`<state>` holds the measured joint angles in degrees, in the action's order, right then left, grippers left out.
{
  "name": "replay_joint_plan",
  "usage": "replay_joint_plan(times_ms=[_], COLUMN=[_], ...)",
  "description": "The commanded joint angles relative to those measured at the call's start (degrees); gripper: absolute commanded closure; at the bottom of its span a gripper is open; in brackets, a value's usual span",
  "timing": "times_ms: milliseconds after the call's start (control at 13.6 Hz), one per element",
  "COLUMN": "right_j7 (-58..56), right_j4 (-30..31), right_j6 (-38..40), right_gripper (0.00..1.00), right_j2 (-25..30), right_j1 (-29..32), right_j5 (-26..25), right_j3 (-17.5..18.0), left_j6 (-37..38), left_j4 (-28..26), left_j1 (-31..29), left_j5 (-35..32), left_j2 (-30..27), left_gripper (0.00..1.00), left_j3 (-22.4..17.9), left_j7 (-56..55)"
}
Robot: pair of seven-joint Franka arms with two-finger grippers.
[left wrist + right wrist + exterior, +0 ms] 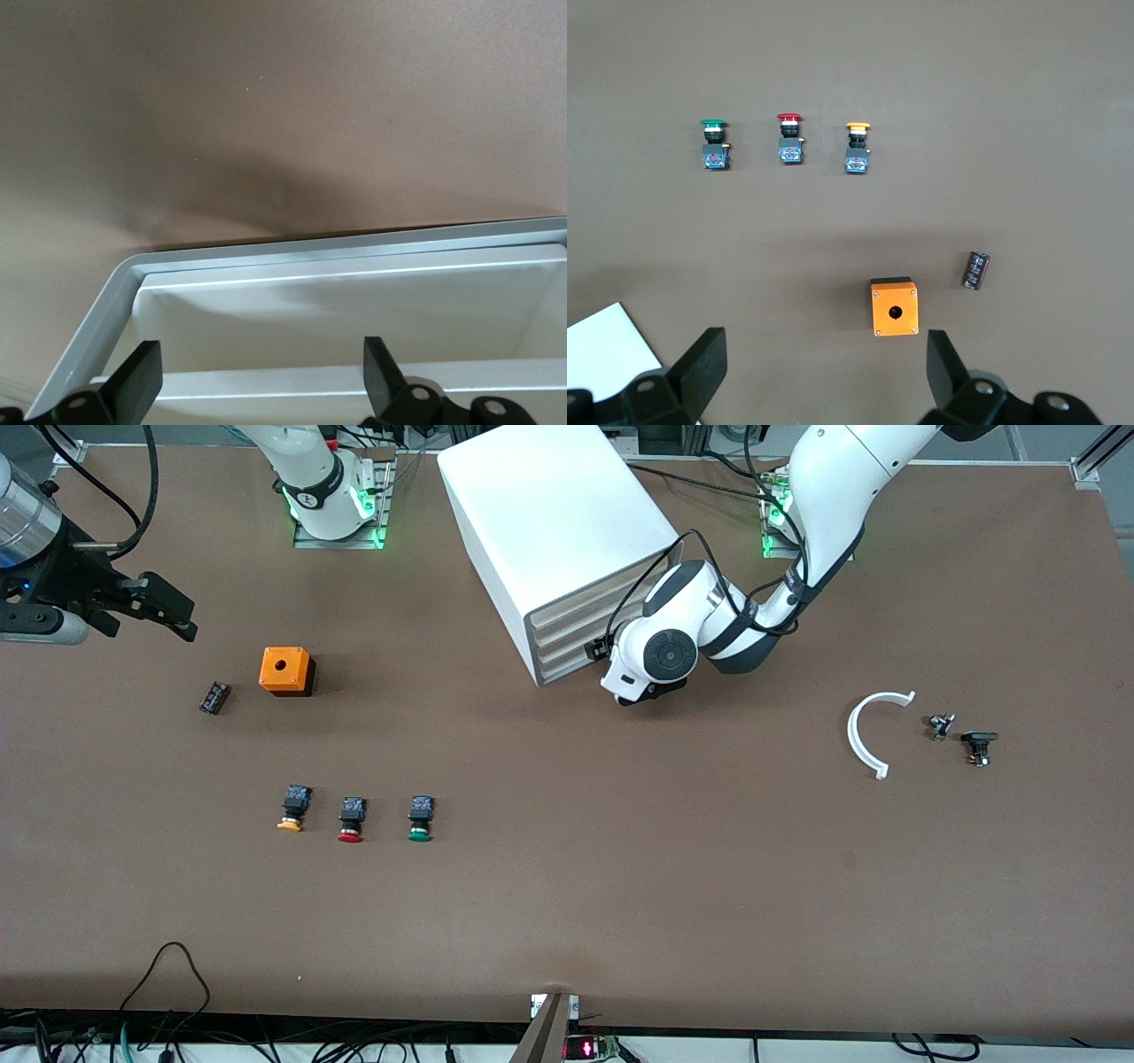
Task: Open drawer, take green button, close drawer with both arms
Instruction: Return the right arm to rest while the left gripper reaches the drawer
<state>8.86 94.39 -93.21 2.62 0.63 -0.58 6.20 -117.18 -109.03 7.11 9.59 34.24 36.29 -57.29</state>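
We bring our left claw (257,381), spread wide, to the cabinet's (558,522) front, likely to pull a drawer (354,305); all four drawers sit shut. Our right claw (824,376) waits, spread, over the surface (620,886) at the right arm's end. Three buttons lie in a row nearer the camera, the green button (420,818) nearest the cabinet.
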Motion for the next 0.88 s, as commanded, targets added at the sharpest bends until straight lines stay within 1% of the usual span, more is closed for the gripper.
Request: replay_joint_plan(times_ms=[0, 147, 440, 587, 661, 807], right_j7=[0.73, 0.81, 0.55, 0.55, 0.55, 0.55], right_j4=[-2.63, -3.95, -4.31, -4.48, -4.48, -4.48], right_j6=[0.84, 1.10, 1.45, 1.37, 1.54, 1.45], right_gripper=[0.00, 0.00, 0.00, 0.00, 0.00, 0.00], right_j2=[-1.13, -1.65, -2.36, -2.36, -2.36, -2.45], right_j1=[0.34, -1.24, -1.42, -1.42, -1.42, -1.51], right_j5=[0.23, -0.21, -0.21, 0.05, 0.05, -0.12], right_j3=[0.66, 0.75, 0.92, 0.84, 0.75, 0.92], left_j6=[1.16, 2.30, 3.01, 5.72, 8.43, 14.67], left_j4=[-0.65, -0.39, 0.49, 4.25, 6.97, 12.94], left_j1=[0.26, 0.01, -1.05, -2.45, -3.24, -4.56], left_j5=[1.66, 1.57, 1.22, 0.69, -0.18, -7.27], left_j2=[-0.58, -0.58, -1.19, -1.20, -1.20, -1.11], left_gripper=[0.00, 0.00, 0.00, 0.00, 0.00, 0.00], left_j3=[0.63, 0.72, 0.63, 0.28, 0.02, 0.28], left_j7=[-0.10, -0.02, 0.86, 0.95, 0.95, 1.04])
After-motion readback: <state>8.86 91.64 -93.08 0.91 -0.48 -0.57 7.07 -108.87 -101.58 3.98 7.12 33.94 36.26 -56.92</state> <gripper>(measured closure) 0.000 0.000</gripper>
